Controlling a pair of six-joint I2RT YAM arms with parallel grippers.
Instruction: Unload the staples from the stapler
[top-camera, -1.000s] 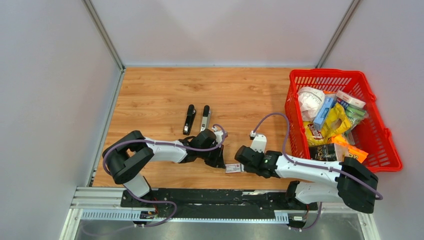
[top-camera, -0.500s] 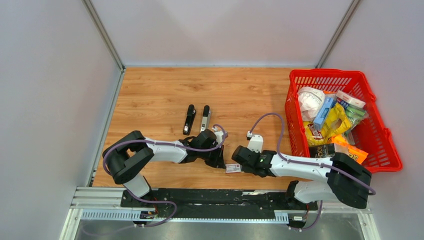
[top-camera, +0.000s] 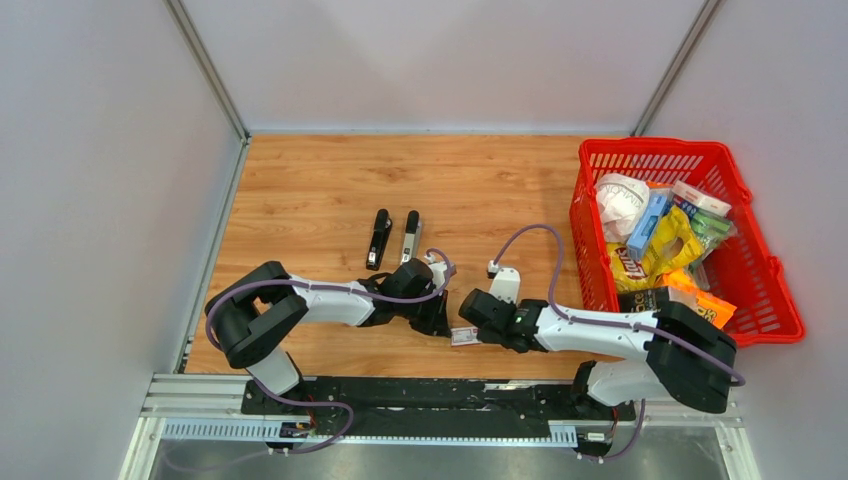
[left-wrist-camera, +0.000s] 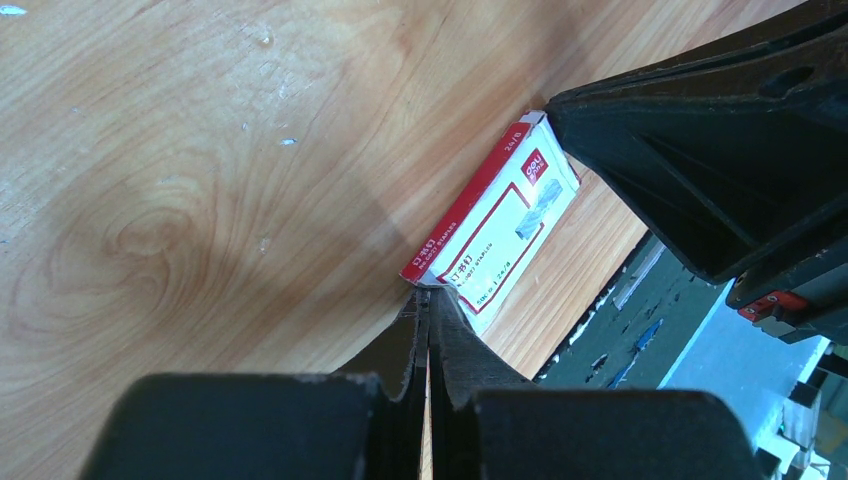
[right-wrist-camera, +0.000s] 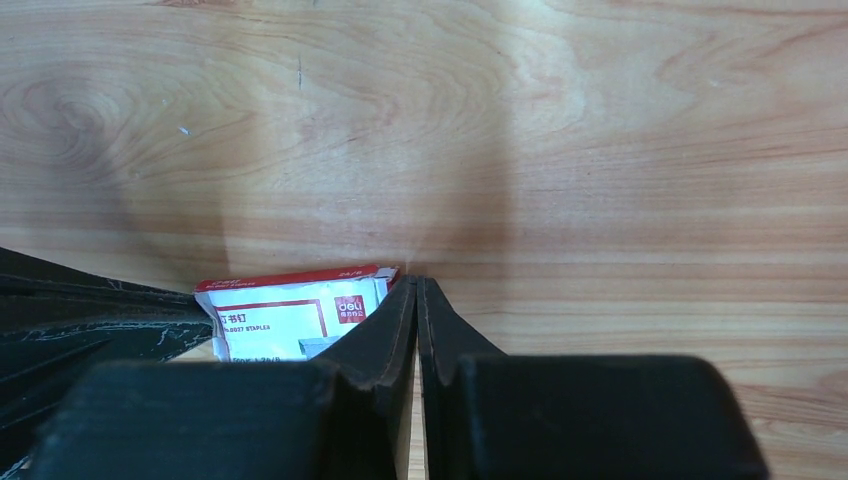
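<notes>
Since a second ago, a slight leftward shift of the right arm, its elbow and purple cable loop drawn in towards the middle of the table (top-camera: 320, 190); no visible change in the left arm, nor in the place of the small red-and-white box (left-wrist-camera: 495, 225). Right gripper (right-wrist-camera: 416, 292) closed down to a hairline slit, nothing between the fingers, tips set against one end of the box. Left gripper (left-wrist-camera: 427, 305) likewise pressed together and empty, tips touching a corner at the opposite end of the box. Box flat on the wood near the front edge, printed face up, caught between the two grippers. Farther back and to the left, well apart from the box: a black stapler (top-camera: 378, 238) and, just beside it and lying parallel, a grey-topped stapler (top-camera: 411, 235), neither touched by an arm. As for the staples, too small to pick out for certain in any view; only a few pale flecks (left-wrist-camera: 287, 141) on the wood in the left wrist view, impossible to say whether metal. At the right edge of the table, a red basket (top-camera: 650, 145) filled with snack packets, apart from both grippers
</notes>
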